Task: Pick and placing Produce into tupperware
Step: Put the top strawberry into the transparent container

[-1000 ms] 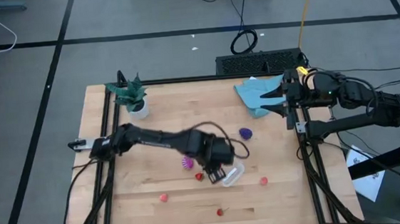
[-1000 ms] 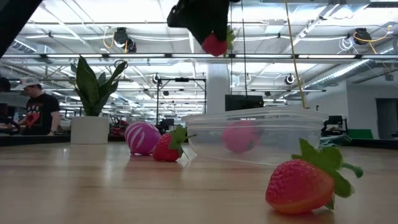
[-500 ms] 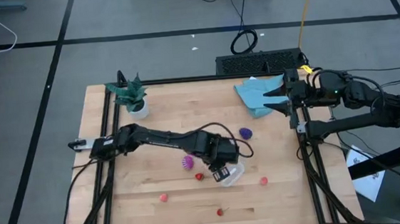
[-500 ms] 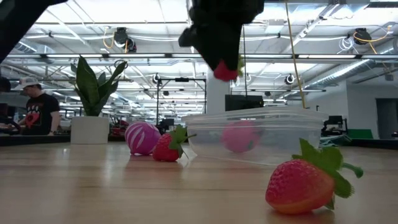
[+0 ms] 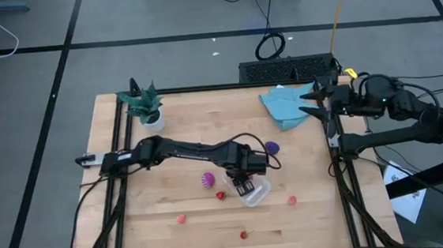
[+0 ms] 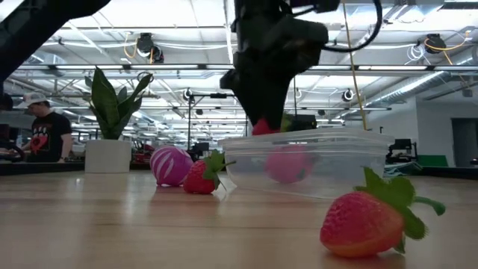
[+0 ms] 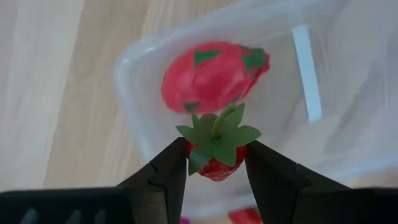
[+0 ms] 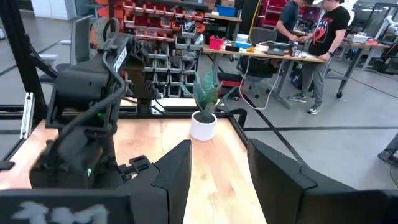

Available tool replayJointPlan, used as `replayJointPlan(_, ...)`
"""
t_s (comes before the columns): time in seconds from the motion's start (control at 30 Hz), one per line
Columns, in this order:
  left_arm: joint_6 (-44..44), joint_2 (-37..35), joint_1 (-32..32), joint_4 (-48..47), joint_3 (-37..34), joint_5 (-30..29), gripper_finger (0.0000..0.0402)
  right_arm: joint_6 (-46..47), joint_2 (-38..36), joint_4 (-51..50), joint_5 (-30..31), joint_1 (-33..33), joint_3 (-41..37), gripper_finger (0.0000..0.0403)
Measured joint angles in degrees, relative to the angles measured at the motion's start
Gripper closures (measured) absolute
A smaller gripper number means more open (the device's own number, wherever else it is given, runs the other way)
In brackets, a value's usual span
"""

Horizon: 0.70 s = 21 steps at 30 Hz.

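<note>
My left gripper point(image 7: 216, 163) pinches 1 small red toy strawberry point(image 7: 216, 155) just above the clear rectangular plastic tub's point(image 5: 255, 192) rim, 1 pink fruit point(image 7: 211, 74) inside; right gripper point(image 5: 315, 103) parted at the table edge.

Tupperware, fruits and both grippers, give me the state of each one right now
Tupperware: open, no lid, one pink-red fruit inside.
Left gripper: shut on strawberry, just above the tub.
Strawberry: held between the fingers, not released.
Right gripper: open, empty, at the table's right edge.
Magenta striped fruit: on the table, outside the tub.
</note>
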Motion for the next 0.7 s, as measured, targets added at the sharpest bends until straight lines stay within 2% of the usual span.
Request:
replayJointPlan(0.27, -0.02, 2.61, 0.00, 0.13, -0.04, 0.07, 0.0252, 0.11, -0.24, -0.10, -0.02, 0.00, 0.00, 0.0252)
replayJointPlan(0.7, -0.84, 2.79, 0.02, 0.57, -0.39, 0.53, 0.0252, 0.12, -0.24, -0.08, -0.05, 0.00, 0.00, 0.0252)
